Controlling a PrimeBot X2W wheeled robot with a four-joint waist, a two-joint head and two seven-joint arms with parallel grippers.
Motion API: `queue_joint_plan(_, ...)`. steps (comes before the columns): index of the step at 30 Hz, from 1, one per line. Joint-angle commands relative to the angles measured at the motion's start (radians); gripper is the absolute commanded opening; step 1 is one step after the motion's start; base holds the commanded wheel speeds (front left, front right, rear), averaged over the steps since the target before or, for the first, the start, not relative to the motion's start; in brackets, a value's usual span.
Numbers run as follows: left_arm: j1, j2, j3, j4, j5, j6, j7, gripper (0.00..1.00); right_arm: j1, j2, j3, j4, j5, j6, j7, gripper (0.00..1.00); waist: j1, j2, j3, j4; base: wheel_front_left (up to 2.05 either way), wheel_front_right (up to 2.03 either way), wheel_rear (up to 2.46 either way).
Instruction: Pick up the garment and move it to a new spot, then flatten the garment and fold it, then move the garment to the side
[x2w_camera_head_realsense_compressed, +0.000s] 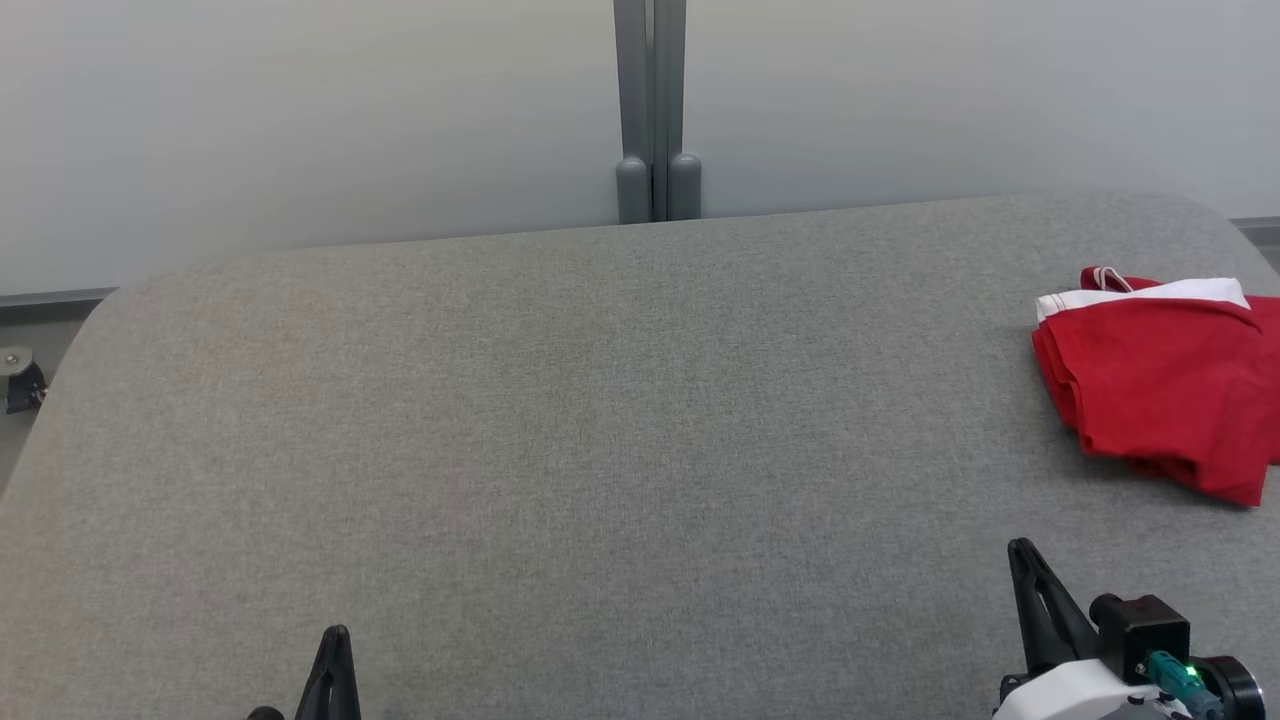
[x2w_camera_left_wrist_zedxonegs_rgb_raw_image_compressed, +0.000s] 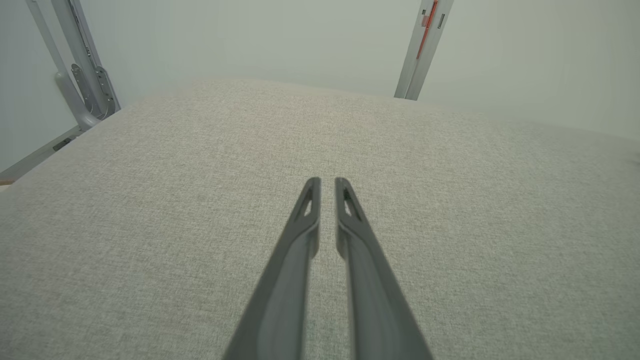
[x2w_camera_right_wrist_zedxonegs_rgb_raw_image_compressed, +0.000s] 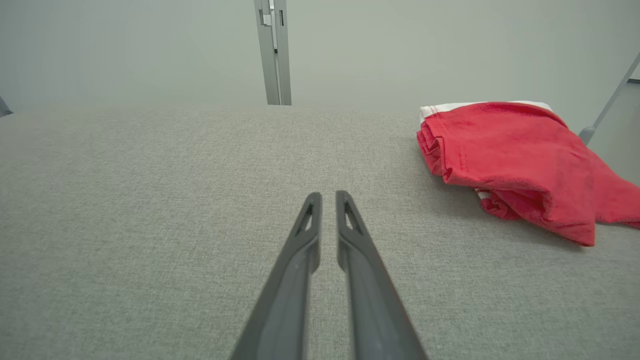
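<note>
A red garment (x2w_camera_head_realsense_compressed: 1165, 385) with white trim lies folded at the far right of the grey padded table (x2w_camera_head_realsense_compressed: 600, 430), partly cut off by the head view's edge. The right wrist view has the same garment (x2w_camera_right_wrist_zedxonegs_rgb_raw_image_compressed: 515, 160) at its upper right, well ahead and to the right of my right gripper (x2w_camera_right_wrist_zedxonegs_rgb_raw_image_compressed: 328, 196). That right gripper (x2w_camera_head_realsense_compressed: 1022, 548) sits low at the bottom right, fingers almost together with nothing between them. My left gripper (x2w_camera_head_realsense_compressed: 337, 634) stays at the bottom left, far from the garment; its fingers (x2w_camera_left_wrist_zedxonegs_rgb_raw_image_compressed: 327, 182) are likewise nearly closed and hold nothing.
A grey upright post (x2w_camera_head_realsense_compressed: 655, 110) stands behind the table's far edge against a pale wall. A small caster bracket (x2w_camera_head_realsense_compressed: 20, 380) shows past the table's left edge. A wide stretch of bare grey fabric lies between the grippers and the garment.
</note>
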Motion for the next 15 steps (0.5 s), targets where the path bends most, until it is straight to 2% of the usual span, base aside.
queue_joint_plan(1, -0.013, 0.001, 0.006, -0.010, -0.049, -0.005, 0.011, 0.00, -0.022, -0.005, -0.013, -0.004, 0.052, 0.000, 0.016, 0.00, 0.0001, 0.0000, 0.001, 0.000, 0.00, 0.00, 0.00)
queue_joint_plan(15, -0.070, 0.003, 0.036, 0.001, -0.293, -0.027, 0.078, 0.00, -0.049, -0.004, -0.017, -0.016, 0.343, 0.000, 0.078, 0.00, 0.0001, 0.0000, 0.005, -0.002, 0.00, 0.00, 0.00)
